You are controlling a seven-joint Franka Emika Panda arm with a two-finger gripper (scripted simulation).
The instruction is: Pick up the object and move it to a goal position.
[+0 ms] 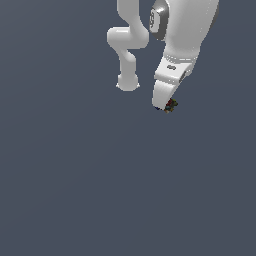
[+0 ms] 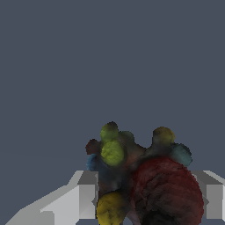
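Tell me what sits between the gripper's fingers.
The speckled object fills the gap between the gripper's fingers; in the exterior view it shows at the fingertips. The finger pads and contact points are hidden behind the object itself.

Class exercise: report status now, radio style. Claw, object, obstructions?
Claw shut on the speckled lump, fingers on both sides. Lump at the claw tip. Nothing else in view around it.

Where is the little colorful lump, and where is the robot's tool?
colorful lump (image 2: 145, 176), wrist view, on its bumpy dark middle between the fingers.
tool (image 1: 165, 107), exterior view, at the tip of the white tool where the lump sits.
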